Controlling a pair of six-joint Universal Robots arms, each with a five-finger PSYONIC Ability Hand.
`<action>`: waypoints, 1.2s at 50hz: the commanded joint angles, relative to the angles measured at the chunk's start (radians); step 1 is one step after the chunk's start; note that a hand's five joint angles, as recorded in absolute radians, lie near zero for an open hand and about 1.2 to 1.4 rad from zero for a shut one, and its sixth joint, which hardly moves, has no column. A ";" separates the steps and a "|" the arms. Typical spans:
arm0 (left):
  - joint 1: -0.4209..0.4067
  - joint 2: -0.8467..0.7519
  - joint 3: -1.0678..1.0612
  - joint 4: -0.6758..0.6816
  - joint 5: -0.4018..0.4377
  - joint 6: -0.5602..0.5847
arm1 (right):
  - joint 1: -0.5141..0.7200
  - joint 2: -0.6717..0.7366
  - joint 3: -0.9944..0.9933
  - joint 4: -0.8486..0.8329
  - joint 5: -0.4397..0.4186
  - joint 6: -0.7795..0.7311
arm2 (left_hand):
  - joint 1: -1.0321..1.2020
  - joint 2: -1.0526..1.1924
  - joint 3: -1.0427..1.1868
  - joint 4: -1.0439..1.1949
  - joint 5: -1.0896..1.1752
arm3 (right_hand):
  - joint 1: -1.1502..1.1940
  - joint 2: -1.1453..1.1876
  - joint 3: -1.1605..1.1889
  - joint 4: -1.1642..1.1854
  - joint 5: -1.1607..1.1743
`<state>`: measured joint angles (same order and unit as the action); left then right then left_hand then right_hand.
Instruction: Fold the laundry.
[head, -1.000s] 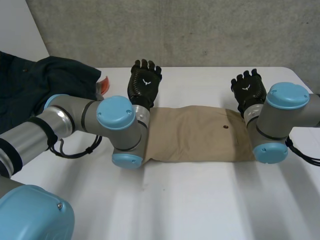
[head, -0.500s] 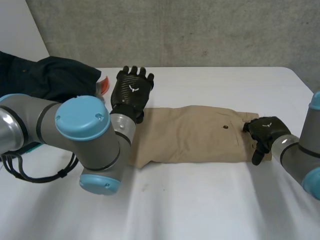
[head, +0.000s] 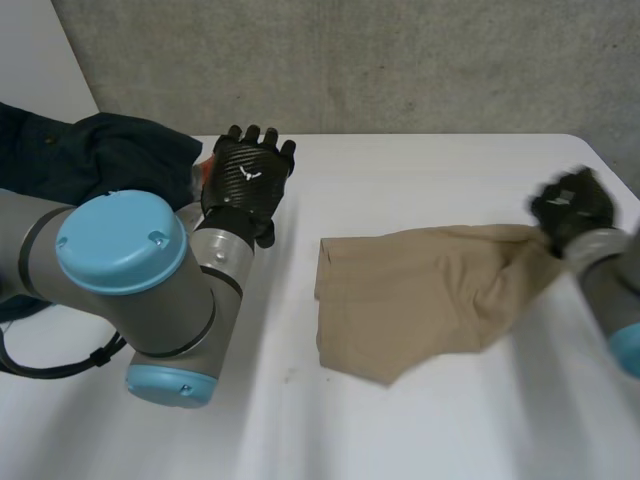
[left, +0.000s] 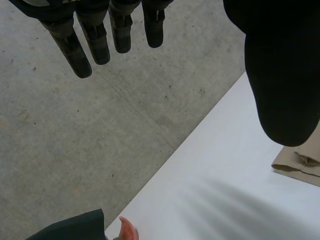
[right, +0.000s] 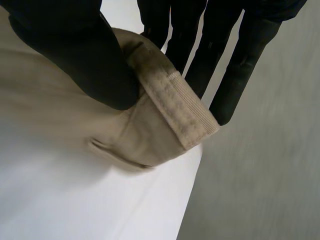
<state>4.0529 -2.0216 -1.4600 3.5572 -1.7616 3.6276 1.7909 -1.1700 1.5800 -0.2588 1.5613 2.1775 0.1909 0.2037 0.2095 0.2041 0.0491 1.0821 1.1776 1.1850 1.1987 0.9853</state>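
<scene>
Tan trousers (head: 410, 295) lie crumpled on the white table (head: 400, 430), pulled up at their right end. My right hand (head: 572, 208) is raised over the table's right side and shut on that end. In the right wrist view its thumb (right: 75, 55) pinches the waistband (right: 175, 110) against the fingers (right: 225, 65). My left hand (head: 246, 178) hovers open at the back left of the table, apart from the trousers. Its fingers (left: 95, 35) are straight in the left wrist view, and a corner of the trousers (left: 300, 162) lies beyond its thumb.
A pile of dark clothes (head: 90, 155) lies at the table's back left, with an orange-red thing (head: 205, 165) at its edge beside my left hand. That orange-red thing (left: 127, 230) and dark cloth (left: 70, 227) also show in the left wrist view. Grey floor lies behind the table.
My right hand closed on the trousers' right end and lifted it up and to the right, dragging the trousers rightward. My left hand drew left, off the trousers.
</scene>
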 joint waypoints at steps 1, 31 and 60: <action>0.000 0.030 -0.031 0.000 -0.002 -0.027 | 0.326 0.032 0.049 -0.192 -0.179 -0.051 | -0.016 -0.029 -0.035 -0.030 -0.049 | 0.314 0.219 0.211 0.198 0.236; -0.101 -0.207 0.326 -0.164 0.137 -0.176 | 0.041 -0.082 -0.034 0.145 -0.322 0.760 | -0.016 -0.029 -0.035 -0.030 -0.049 | -0.908 -1.003 -1.010 -1.024 -0.985; -0.131 -0.537 0.707 -0.770 -0.033 -0.176 | 0.045 0.399 -0.460 0.484 -0.357 0.397 | -0.016 -0.029 -0.035 -0.030 -0.049 | -0.908 -1.003 -1.010 -1.024 -0.985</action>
<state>3.9249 -2.5618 -0.7575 2.8280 -1.8081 3.4518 1.8341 -0.7686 1.1303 0.2216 1.1532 2.6171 0.1585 0.1812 0.2095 0.2042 0.0490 0.1962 0.1949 0.2017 0.2119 0.0446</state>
